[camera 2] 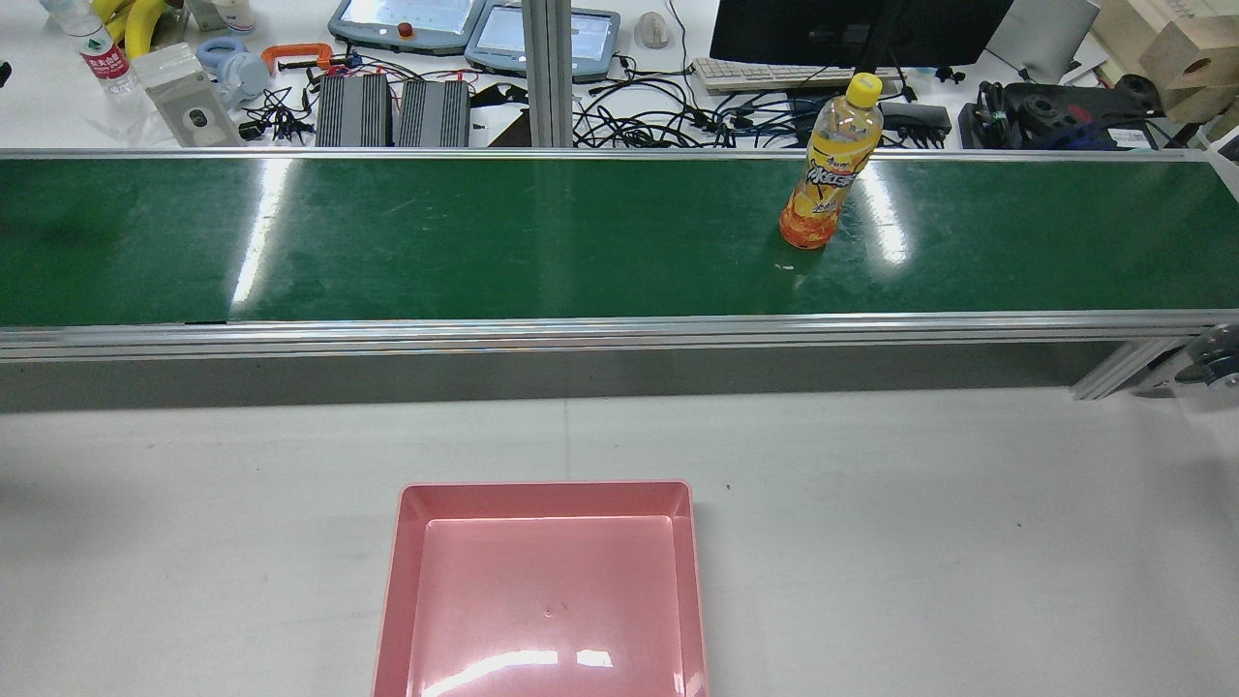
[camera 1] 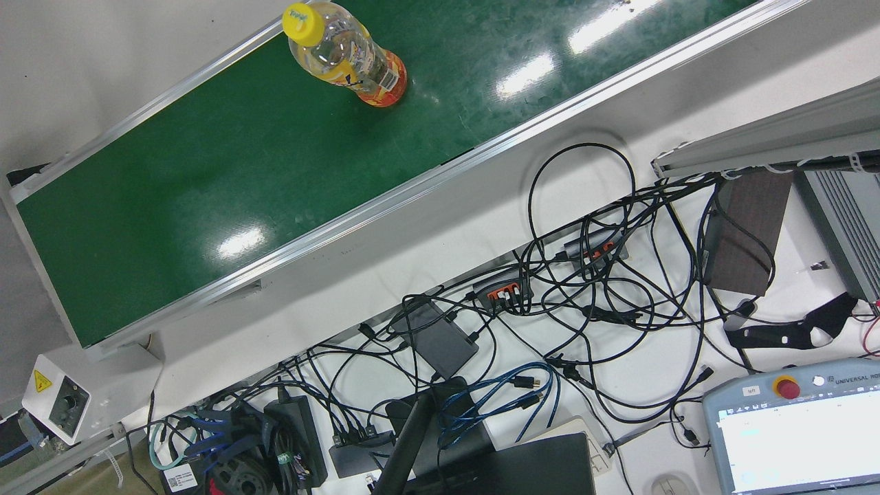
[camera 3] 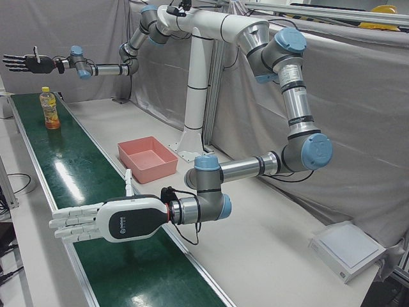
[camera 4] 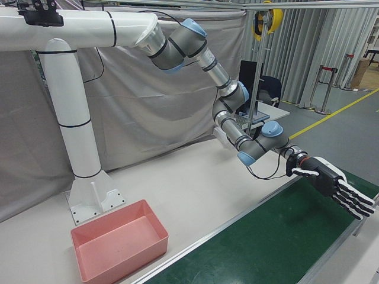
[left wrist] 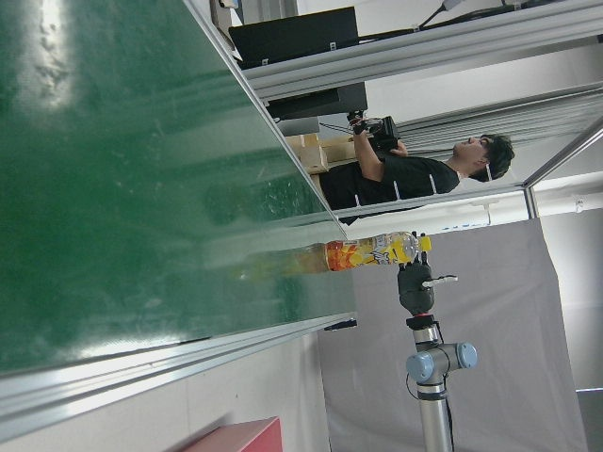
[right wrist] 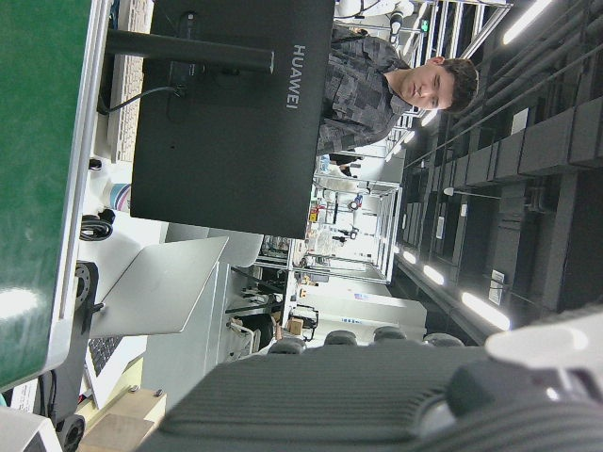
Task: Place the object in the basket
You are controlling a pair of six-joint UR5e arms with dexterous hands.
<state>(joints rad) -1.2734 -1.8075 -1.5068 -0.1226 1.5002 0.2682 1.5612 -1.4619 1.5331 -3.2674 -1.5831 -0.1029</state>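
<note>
A bottle (camera 2: 831,174) stood upright on the green conveyor belt (camera 2: 484,242), well apart from the pink basket (camera 2: 542,581) on the white desk (camera 2: 920,542). Cables (camera 1: 605,302) cluttered the far side. Both the left hand (camera 3: 105,220) and right hand (camera 3: 25,62) hovered over the belt, fingers (camera 3: 70,224) released, holding nothing.

Bottle (camera 2: 832,165) stands upright on the conveyor belt (camera 2: 484,242), toward the rear view's right, about midway across the belt's width. Basket (camera 2: 542,590) sits on the table (camera 2: 920,542) on the robot's side of the belt, left of centre in the rear view, well apart from the bottle. Beyond the belt lies a desk with cables (camera 2: 668,116), teach pendants (camera 2: 474,24), keyboard (camera 2: 774,73) and monitor (camera 2: 852,29). Left hand (camera 3: 105,220) hovers over the near end of the belt in the left-front view, fingers spread, holding nothing; right hand (camera 3: 25,62) hangs above the far end, past the bottle, also flat and empty.
</note>
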